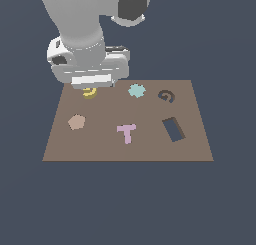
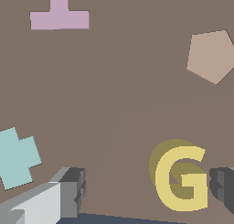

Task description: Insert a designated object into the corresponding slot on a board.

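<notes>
and here we are over the far corner of the flat brown rectangular board (image 1: 125, 149), on the exterior view's left, where the grey-and-white panda gripper (image 1: 91, 87) hangs low over the small yellow g-shaped block (image 1: 89, 93). the block lies flat on the board, mostly tucked under the hand in the exterior view. the wrist view tells more: the g (image 2: 180, 177) sits off towards one dark fingertip (image 2: 222, 189), just beside it, with the other fingertip (image 2: 73, 191) well apart across bare board. so the fingers are spread wide, nothing pinched, and the piece is not centred between them (a close from here would likely push it sideways first). a small correction looks wise before the squeeze.

the target, a small dark g-shaped recess (image 1: 166, 95), waits towards the far right of the exterior view, well apart from the block, with a pale teal cross-shaped piece (image 1: 136, 90) between them. the larger dark rectangular hole (image 1: 173, 129), the pink t-shaped piece (image 1: 127, 132) and the tan polygon piece (image 1: 76, 122) are bystanders. task barely begun, by my reckoning: grasp, lift, carry and seat all remain.
</notes>
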`<state>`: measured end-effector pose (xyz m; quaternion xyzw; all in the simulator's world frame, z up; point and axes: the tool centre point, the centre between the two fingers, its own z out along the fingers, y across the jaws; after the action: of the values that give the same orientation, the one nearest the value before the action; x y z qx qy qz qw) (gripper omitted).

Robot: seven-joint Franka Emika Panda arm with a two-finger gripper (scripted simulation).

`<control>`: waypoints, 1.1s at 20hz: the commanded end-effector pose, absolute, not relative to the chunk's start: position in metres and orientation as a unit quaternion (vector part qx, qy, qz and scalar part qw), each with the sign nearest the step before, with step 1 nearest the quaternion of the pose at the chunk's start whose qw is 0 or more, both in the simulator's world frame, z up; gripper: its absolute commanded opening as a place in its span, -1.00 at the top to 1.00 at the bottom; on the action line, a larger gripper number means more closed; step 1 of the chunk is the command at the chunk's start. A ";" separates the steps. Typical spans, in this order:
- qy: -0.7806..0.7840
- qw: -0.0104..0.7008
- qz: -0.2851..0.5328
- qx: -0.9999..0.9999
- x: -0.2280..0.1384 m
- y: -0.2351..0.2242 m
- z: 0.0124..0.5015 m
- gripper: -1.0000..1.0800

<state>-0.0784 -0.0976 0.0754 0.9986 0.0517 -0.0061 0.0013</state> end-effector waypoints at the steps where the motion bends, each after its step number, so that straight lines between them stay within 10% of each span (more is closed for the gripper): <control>1: 0.060 0.001 -0.004 0.998 -0.084 -0.111 0.067 -0.92; 22: 0.073 0.000 0.000 0.997 -0.092 -0.136 0.032 -0.92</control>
<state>-0.0925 -0.1353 0.0363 0.9973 0.0731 -0.0002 0.0001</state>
